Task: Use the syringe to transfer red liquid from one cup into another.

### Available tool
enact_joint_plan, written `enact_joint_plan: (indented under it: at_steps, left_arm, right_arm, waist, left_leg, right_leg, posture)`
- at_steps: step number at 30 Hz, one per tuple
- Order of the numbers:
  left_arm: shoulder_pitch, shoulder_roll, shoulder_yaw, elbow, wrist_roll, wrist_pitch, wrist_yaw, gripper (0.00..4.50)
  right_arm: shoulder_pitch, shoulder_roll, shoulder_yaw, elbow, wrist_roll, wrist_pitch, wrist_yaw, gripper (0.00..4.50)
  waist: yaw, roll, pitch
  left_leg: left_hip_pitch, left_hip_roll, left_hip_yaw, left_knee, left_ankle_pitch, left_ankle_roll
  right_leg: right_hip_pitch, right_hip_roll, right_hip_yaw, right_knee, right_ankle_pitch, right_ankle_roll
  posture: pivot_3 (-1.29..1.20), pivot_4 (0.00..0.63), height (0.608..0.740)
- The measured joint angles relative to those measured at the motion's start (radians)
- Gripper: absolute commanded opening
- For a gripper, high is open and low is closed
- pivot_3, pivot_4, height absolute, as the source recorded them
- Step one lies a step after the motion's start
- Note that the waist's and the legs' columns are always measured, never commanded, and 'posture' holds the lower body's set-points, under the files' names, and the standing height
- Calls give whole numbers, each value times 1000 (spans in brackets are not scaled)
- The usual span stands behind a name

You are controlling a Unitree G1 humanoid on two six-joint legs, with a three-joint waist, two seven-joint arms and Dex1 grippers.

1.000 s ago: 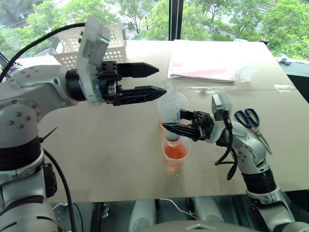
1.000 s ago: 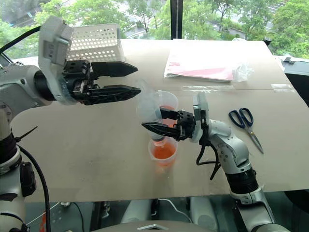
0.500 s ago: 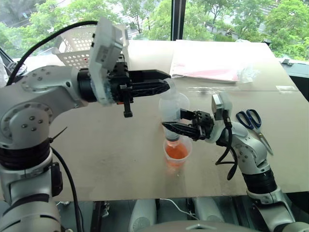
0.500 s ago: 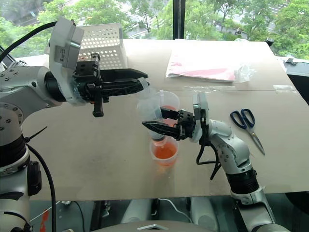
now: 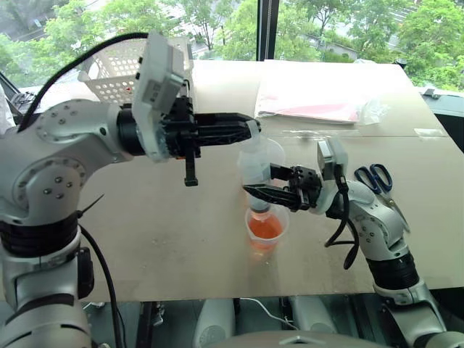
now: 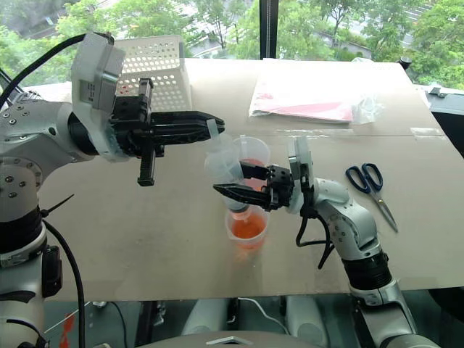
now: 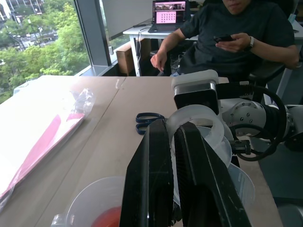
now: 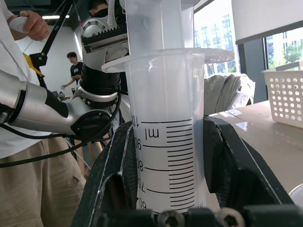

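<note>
The syringe (image 5: 254,168) stands upright, its clear barrel clamped between the fingers of my right gripper (image 5: 255,191), which is shut on it; the scale marks on the syringe (image 8: 165,156) show in the right wrist view. Its lower end hangs at the rim of the shorter cup (image 5: 265,230), which holds red liquid (image 5: 264,229). My left gripper (image 5: 249,130) reaches in level from the left and is shut on the syringe's white plunger top (image 7: 197,118). The taller spouted cup (image 5: 274,154) stands just behind, with red liquid (image 7: 105,218) in its bottom.
Blue-handled scissors (image 5: 377,181) lie to the right of my right arm. A white perforated basket (image 5: 119,69) stands at the back left, a plastic bag with pink contents (image 5: 312,101) at the back. A seated person (image 7: 236,33) is beyond the table.
My left gripper went from wide open to shut, rolled over and edged right onto the plunger top. The right gripper and the syringe barrel stayed put.
</note>
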Motion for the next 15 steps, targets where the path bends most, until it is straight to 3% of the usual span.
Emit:
enact_joint_plan:
  at_steps: [15]
  left_arm:
    - [98,-24,-38,-23,59,-89,-26,0]
  right_arm:
    - [1,-31,-3,-23,7,36,-17,1434]
  waist:
    - [0,0,0]
  left_leg:
    - [0,0,0,0,0,0]
  right_leg:
    - [0,0,0,0,0,0]
  posture:
    - [0,150,740]
